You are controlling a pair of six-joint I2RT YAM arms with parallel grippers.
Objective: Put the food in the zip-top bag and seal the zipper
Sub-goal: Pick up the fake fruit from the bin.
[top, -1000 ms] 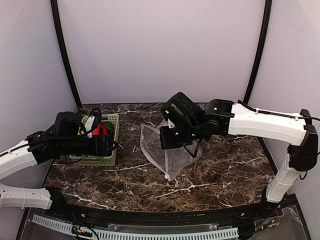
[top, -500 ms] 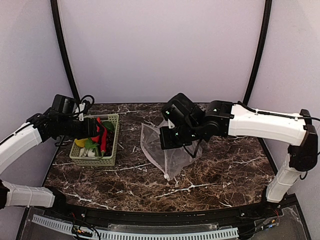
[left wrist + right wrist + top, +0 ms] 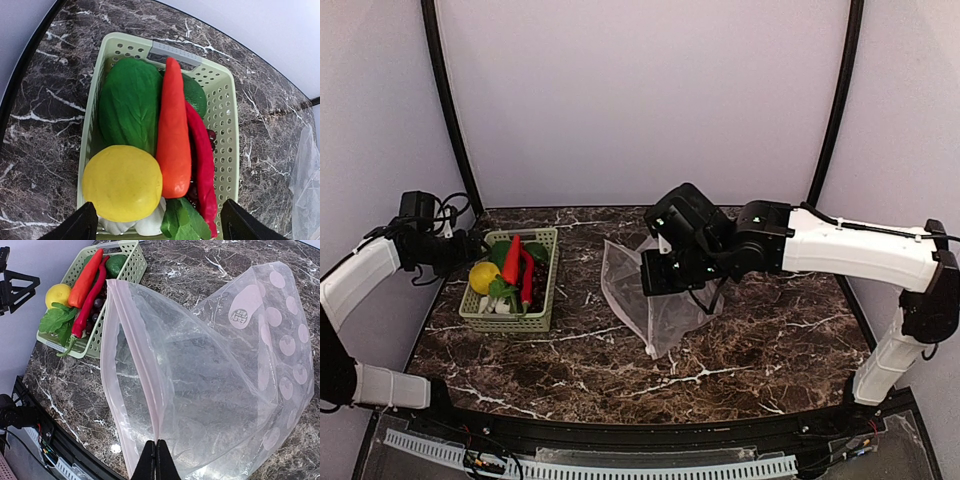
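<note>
One basket sits by the surface's left edge, one zip-top bag at center, bare marble between them and across the lower frame. The food lies in the basket: one lemon, one carrot, one long red pepper, green leaves. The left fingers hang wide and empty above it; the right fingers pinch the bag's mouth edge.

The lemon is coloured yellow, chili pepper red, leafy vegetable green, basket pale green. The clear zip-top bag is printed with pale pink dots. The worktop is veined white on dark brown.
</note>
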